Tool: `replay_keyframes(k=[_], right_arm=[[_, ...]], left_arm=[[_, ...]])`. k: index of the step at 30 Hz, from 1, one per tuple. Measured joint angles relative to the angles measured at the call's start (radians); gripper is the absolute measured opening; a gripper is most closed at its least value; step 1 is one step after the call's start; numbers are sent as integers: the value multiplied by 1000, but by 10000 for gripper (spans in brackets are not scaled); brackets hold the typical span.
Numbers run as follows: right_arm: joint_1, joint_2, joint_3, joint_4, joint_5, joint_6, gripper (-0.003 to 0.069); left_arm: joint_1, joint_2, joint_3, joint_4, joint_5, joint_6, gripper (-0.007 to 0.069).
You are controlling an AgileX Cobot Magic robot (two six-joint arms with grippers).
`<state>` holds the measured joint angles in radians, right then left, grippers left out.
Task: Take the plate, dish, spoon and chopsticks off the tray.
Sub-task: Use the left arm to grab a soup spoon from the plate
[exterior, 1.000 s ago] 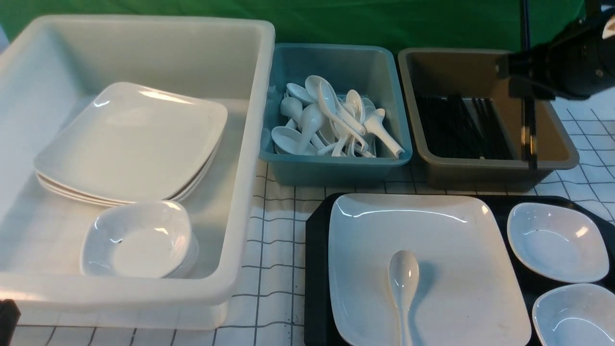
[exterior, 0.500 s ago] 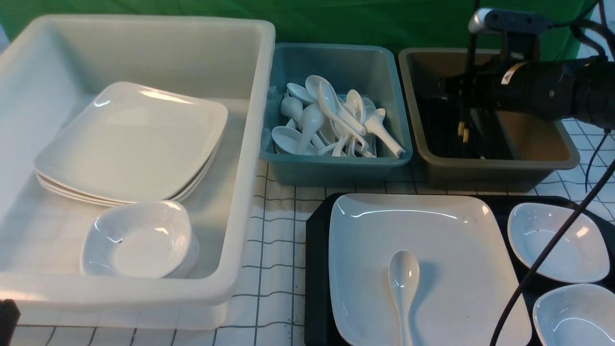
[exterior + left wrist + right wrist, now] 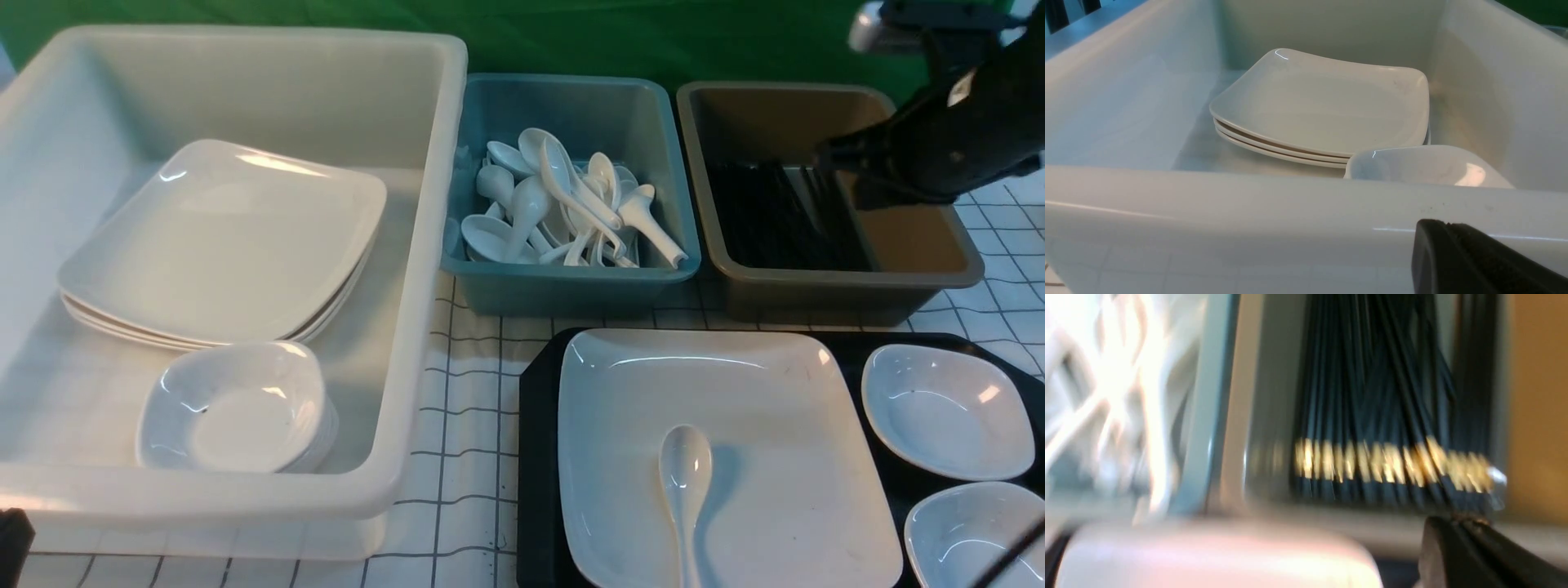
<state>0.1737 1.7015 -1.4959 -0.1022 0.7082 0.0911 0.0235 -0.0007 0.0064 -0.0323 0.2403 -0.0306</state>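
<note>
The right gripper [image 3: 826, 157] hangs clenched and empty above the grey-brown tub [image 3: 816, 298], over its right half. Under it a bundle of black chopsticks [image 3: 775, 216] lies lengthwise on the tub's floor; the right wrist view, which is blurred, shows gold bands across them, and I cannot tell any one pair from the rest. Left of this tub, touching it or nearly so, stands a teal tub [image 3: 571, 282] with a heap of white spoons. In front of both tubs the black tray [image 3: 535, 425] sits on the checked cloth of the bench [image 3: 469, 392]. It carries the large square plate [image 3: 759, 392], and the spoon [image 3: 684, 482] lies on the plate with its handle toward the robot. Two small dishes [image 3: 947, 412] sit beside the plate on the tray's right part. The left gripper [image 3: 1453, 253] is closed, just outside the near wall of the big white tub [image 3: 408, 327], which holds stacked plates [image 3: 220, 237] and stacked dishes [image 3: 233, 408].
</note>
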Motion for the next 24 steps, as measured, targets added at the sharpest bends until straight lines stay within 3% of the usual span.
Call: replay_keyframes(k=[4, 7, 13, 19, 24], right_arm=[[5, -175, 0, 6, 272, -27, 30], [10, -278, 1, 21, 386, -28, 30], [70, -487, 123, 141, 418, -28, 30], [261, -570, 380, 301, 349, -27, 59], [522, -448, 524, 330, 225, 35, 248]], left_arm=[[0, 0, 0, 0, 0, 0, 22], [0, 0, 0, 0, 0, 0, 22], [0, 0, 0, 0, 0, 0, 22], [0, 0, 0, 7, 0, 0, 22], [0, 0, 0, 8, 0, 0, 22]])
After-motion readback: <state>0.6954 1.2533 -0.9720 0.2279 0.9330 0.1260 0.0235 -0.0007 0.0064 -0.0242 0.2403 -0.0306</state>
